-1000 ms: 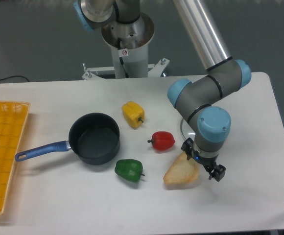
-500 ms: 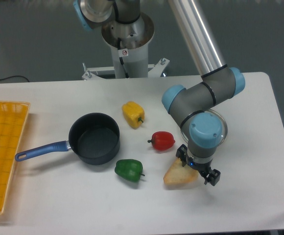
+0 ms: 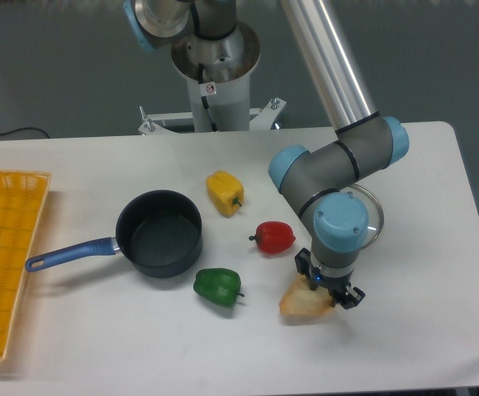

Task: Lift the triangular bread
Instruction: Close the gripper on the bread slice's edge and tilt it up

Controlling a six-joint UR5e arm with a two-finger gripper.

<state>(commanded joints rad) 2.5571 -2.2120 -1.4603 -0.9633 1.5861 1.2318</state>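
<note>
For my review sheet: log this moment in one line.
phase: grasp approach | gripper: over bread, closure unclear | bread: on table | lifted: not evident

The arm reaches down from twelve o'clock, elbow bent toward three o'clock, its blue-capped wrist pointing straight down at the surface. The gripper (image 3: 329, 289) sits low, its jaws straddling the triangular bread (image 3: 304, 303), their closure unclear from here.

The triangular bread (image 3: 304, 304) (pale tan face, golden crust) lies flat on the table's near right.
</note>
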